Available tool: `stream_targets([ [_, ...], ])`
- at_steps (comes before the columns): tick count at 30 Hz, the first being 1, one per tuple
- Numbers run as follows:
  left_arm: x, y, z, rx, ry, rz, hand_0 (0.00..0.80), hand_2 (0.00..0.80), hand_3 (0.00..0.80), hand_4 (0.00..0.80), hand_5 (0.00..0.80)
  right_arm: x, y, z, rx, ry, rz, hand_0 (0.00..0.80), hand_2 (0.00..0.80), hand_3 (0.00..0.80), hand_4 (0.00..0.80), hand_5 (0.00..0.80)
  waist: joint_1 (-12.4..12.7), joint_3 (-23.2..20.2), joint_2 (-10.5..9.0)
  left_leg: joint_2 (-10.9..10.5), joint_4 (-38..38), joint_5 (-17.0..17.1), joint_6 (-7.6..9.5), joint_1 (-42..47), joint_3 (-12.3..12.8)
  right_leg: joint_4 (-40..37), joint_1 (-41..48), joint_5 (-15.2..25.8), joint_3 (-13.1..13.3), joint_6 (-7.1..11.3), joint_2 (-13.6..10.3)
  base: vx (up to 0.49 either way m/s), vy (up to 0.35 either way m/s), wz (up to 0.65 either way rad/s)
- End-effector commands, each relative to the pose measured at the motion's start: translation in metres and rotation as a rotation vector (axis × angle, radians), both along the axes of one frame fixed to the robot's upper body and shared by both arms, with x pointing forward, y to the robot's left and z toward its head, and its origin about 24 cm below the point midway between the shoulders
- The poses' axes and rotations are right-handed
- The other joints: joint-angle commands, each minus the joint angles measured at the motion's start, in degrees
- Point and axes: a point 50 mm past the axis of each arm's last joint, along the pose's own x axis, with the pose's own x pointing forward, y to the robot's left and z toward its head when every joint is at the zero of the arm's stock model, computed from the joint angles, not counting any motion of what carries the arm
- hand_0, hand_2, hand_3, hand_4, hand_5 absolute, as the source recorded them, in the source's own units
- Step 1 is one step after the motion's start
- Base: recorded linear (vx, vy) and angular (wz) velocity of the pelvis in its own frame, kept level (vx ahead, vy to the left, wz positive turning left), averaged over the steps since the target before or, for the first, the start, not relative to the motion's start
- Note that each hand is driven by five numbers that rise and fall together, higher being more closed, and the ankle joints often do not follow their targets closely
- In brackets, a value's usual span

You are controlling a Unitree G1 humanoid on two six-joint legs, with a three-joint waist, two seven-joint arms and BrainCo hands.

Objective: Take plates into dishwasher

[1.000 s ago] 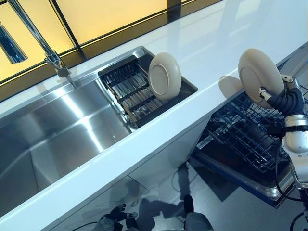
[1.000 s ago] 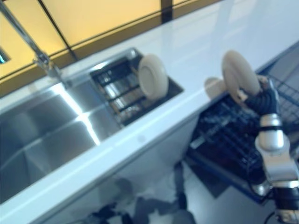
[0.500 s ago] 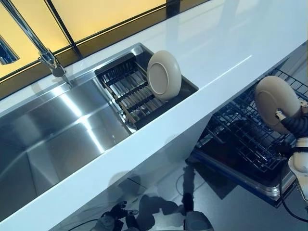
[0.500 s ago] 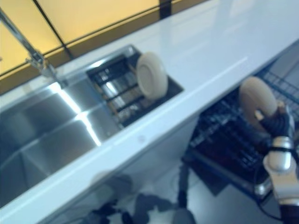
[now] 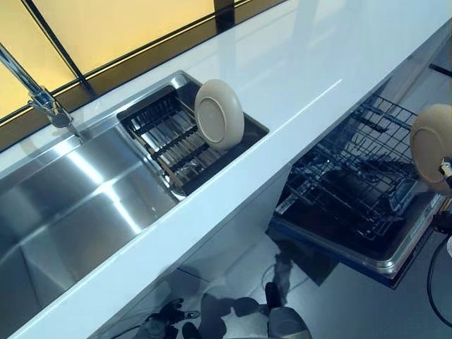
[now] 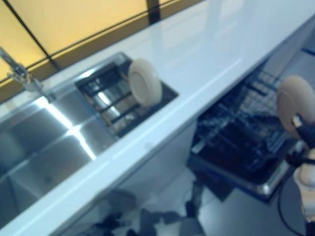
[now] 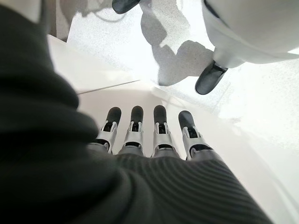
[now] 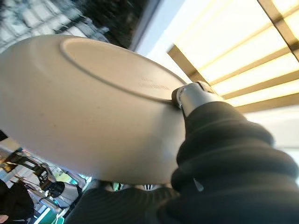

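Observation:
A beige plate (image 5: 432, 145) is held upright in my right hand (image 6: 307, 135) at the far right, above the outer edge of the pulled-out dishwasher rack (image 5: 353, 176). In the right wrist view the thumb (image 8: 191, 95) presses on the plate's underside (image 8: 84, 107) and the hand grips its rim. A second beige plate (image 5: 219, 115) stands on edge in the drying rack (image 5: 159, 134) set in the sink. My left hand (image 7: 140, 135) hangs low by the floor with its fingers straight and empty.
A white counter (image 5: 296, 70) runs diagonally above the dishwasher. The steel sink basin (image 5: 63, 212) and a faucet (image 5: 39, 99) lie to the left. The open dishwasher door (image 5: 374, 254) juts out below the wire rack.
My right hand has carried the plate from above the counter edge to the right, over the dishwasher rack. The camera has shifted too. The plate in the sink rack has stayed put.

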Motion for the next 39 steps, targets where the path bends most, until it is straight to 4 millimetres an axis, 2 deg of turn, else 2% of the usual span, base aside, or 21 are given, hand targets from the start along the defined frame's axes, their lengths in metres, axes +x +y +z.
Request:
stream_targets([
  [1, 0.005, 0.028, 0.006, 0.062, -0.001, 0.028, 0.0, 0.0, 0.0, 0.0, 0.0, 0.009, 0.004, 0.004, -0.031, 0.029, 0.037, 0.8, 0.8, 0.8, 0.8, 0.8, 0.4, -3.2, -6.79, 1.1, 0.5, 2.0, -1.47, 0.8, 1.6, 0.0, 2.1, -2.2, 0.2, -0.54, 0.3, 0.0, 0.0, 0.0],
  [9, 0.005, 0.032, 0.006, 0.085, 0.011, 0.008, 0.0, 0.0, 0.0, 0.0, 0.0, 0.019, 0.009, -0.018, -0.035, 0.2, 0.082, 0.8, 0.8, 0.8, 0.8, 0.8, 1.4, -2.6, -6.95, 1.0, 0.4, 1.9, -1.41, 0.8, 0.8, 0.3, 2.3, -2.3, -0.6, -0.69, 0.1, 0.001, -0.003, 0.01],
  [17, 0.014, 0.035, 0.011, 0.095, -0.01, -0.029, 0.0, 0.0, 0.0, 0.0, 0.0, 0.034, 0.017, -0.023, -0.102, 0.333, 0.137, 0.8, 0.8, 0.8, 0.8, 0.8, 2.6, -1.5, -7.01, 0.8, 0.2, 1.9, -1.39, 0.0, -0.5, 0.5, 1.7, -1.9, -1.4, -0.68, -0.2, -0.006, -0.011, 0.02],
  [29, 0.025, 0.033, 0.015, 0.101, -0.03, -0.068, 0.0, 0.0, 0.0, 0.0, 0.0, 0.045, 0.026, -0.031, -0.102, 0.378, 0.152, 0.8, 0.8, 0.8, 0.8, 0.8, 3.5, -0.1, -7.06, 0.5, -0.1, 1.7, -1.35, -1.1, -1.8, 0.5, 0.8, -1.6, -2.1, -0.58, -0.4, -0.009, -0.011, 0.04],
  [39, 0.034, 0.033, 0.019, 0.101, -0.05, -0.078, 0.0, 0.0, 0.0, 0.0, 0.0, 0.056, 0.028, -0.027, -0.092, 0.373, 0.112, 0.8, 0.8, 0.8, 0.8, 0.8, 3.9, 1.0, -6.95, 0.6, 0.0, 1.9, -1.38, -1.8, -2.5, 0.7, 0.2, -1.5, -2.0, -0.62, -0.4, -0.003, -0.003, 0.02],
])
